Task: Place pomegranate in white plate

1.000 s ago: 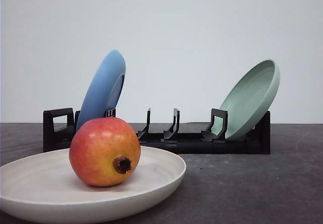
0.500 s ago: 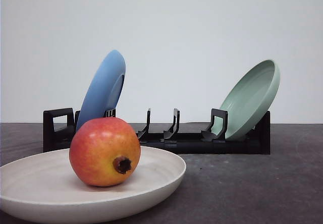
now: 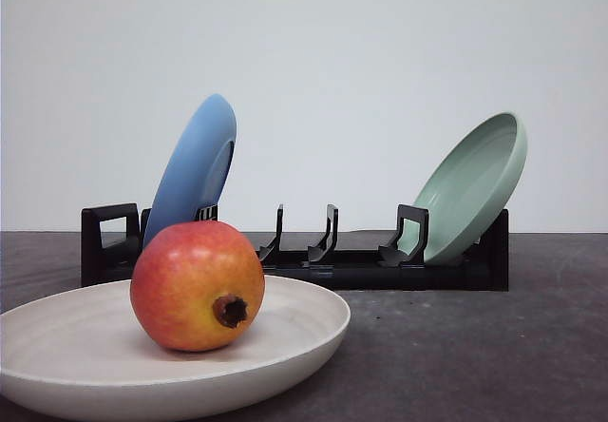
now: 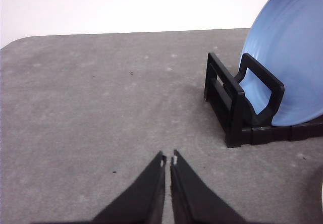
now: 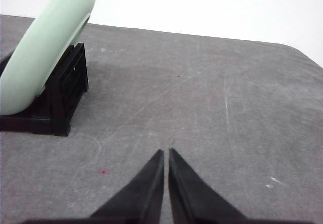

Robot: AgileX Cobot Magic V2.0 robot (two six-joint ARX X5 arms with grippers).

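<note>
The pomegranate [image 3: 197,285], red with orange-yellow patches and a dark calyx facing the camera, rests inside the white plate [image 3: 304,332] at the front left of the table. Nothing holds the fruit. In the left wrist view my left gripper [image 4: 168,159] is shut with nothing between its fingers, hovering over bare grey table beside the rack's end. In the right wrist view my right gripper [image 5: 166,153] is also shut and empty, over bare table to the side of the green plate.
A black dish rack [image 3: 313,260] stands behind the white plate, holding a blue plate [image 3: 195,165] at its left end and a pale green plate [image 3: 475,184] at its right end. Both also show close up: blue plate [image 4: 290,62], green plate [image 5: 45,47].
</note>
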